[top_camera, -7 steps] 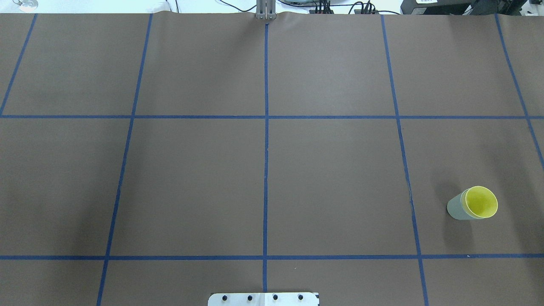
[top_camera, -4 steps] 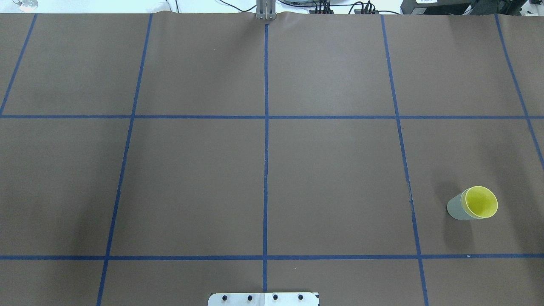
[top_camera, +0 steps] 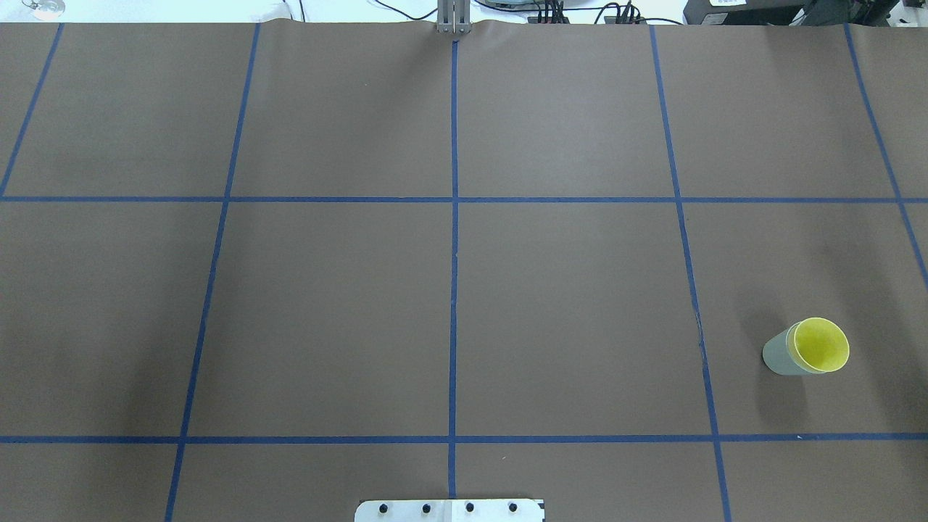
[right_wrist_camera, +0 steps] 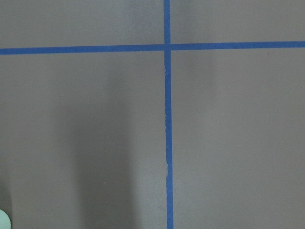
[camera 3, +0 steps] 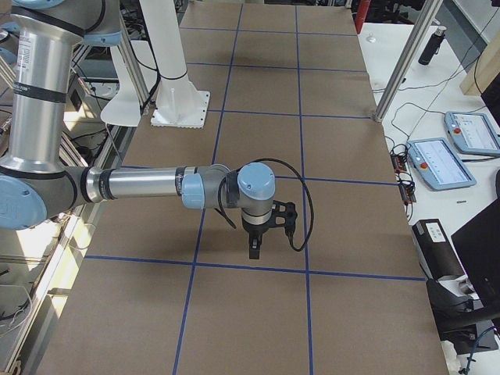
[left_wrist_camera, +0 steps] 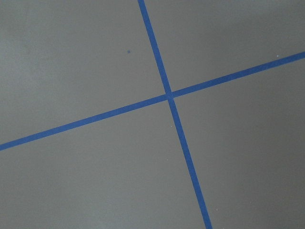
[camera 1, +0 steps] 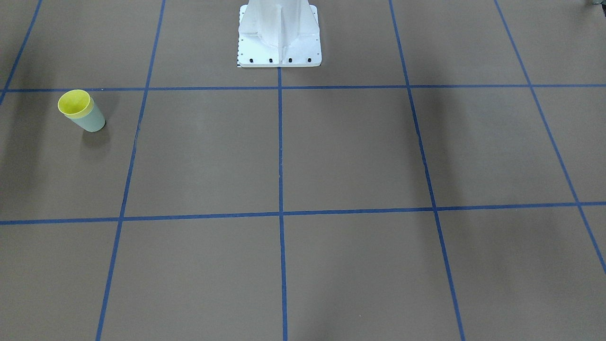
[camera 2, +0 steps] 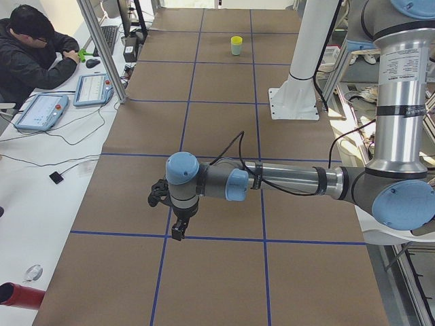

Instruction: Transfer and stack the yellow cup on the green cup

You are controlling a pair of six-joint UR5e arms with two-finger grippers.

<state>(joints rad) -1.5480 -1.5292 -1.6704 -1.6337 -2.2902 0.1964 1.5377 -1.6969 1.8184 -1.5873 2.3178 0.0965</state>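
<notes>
**Yellow cup sits in the green one, both arms well away**

From where I stand the job looks finished. The yellow cup (top_camera: 821, 346) is nested inside the green cup (top_camera: 779, 355), and the pair stands at the lower right of the overhead view and the upper left of the front-facing one. Only a yellow band of rim shows above the green wall. That band looks even all round, so I would judge the cup fully seated and not cocked.

What is left is to leave the stack alone. Any further arm travel ought to run high and wide of that corner. Two light tumblers stacked on a small foot would likely tip at a slight brush.

The left pincer (camera 2: 178, 233) points down over the middle of the side view, well apart from the cups near the top of that frame. The right pincer (camera 3: 255, 250) also points down mid-frame, with no cup in sight. Neither seems to have hold of anything. From these side views I cannot tell how far open either one is.

Both cups are plain, tapered, handleless plastic, smooth and slightly glossy, wider at the mouth than at the base. They look a matched size, which suits nesting. The surface (top_camera: 565, 304) is a flat, matte brown sheet. Blue tape (top_camera: 453, 290) marks it into squares and looks low enough not to catch a cup base.
</notes>
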